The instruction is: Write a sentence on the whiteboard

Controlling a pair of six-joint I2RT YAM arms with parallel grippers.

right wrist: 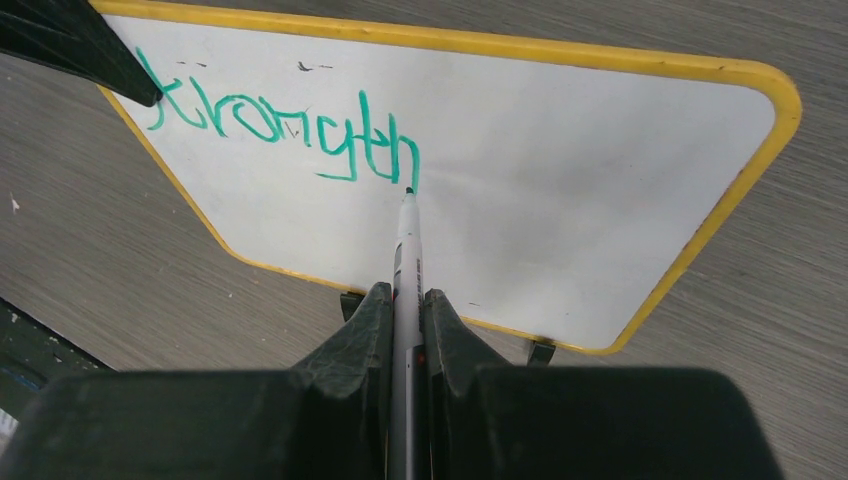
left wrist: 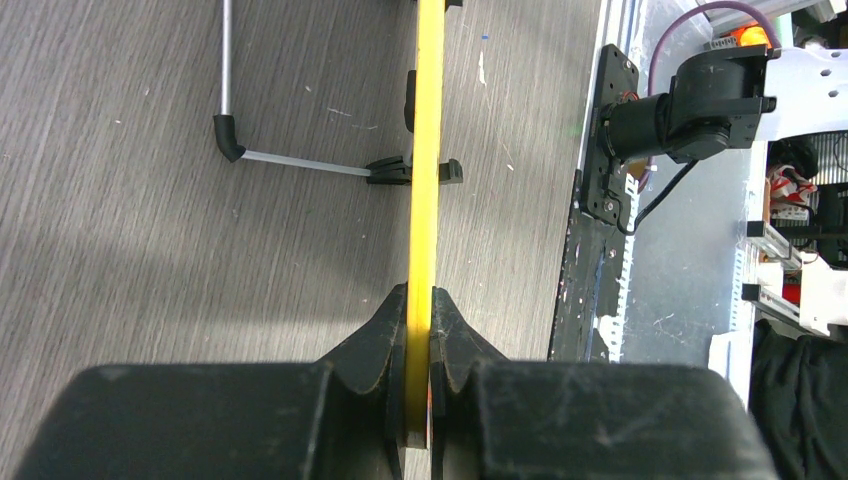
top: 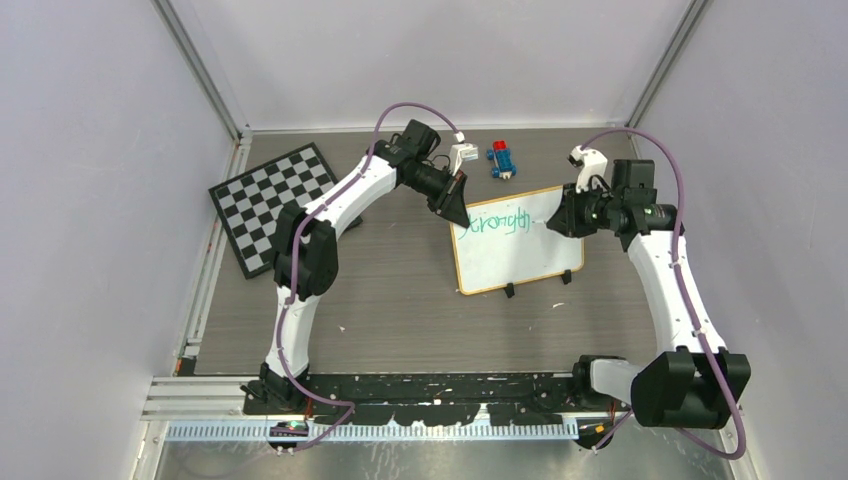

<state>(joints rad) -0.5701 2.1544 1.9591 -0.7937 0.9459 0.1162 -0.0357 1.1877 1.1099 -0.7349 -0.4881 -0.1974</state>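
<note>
The whiteboard (top: 520,262) with a yellow-tan frame sits mid-table, with two black clips on its near edge. Green writing (top: 492,223) near its top reads roughly "Strength" (right wrist: 280,125). My left gripper (top: 458,205) is shut on the board's far-left corner. The left wrist view shows the frame edge-on (left wrist: 425,150) between the left gripper's jaws (left wrist: 420,310). My right gripper (right wrist: 404,300) is shut on a white marker (right wrist: 405,250). The marker tip rests on the whiteboard (right wrist: 580,190) at the foot of the last letter. From above the right gripper (top: 560,215) is at the board's far-right corner.
A black-and-white checkerboard (top: 275,200) lies at the far left. A blue and red toy (top: 502,160) and a small white object (top: 462,157) sit behind the board. A wire stand leg (left wrist: 300,162) juts from the board's back. White walls close in three sides.
</note>
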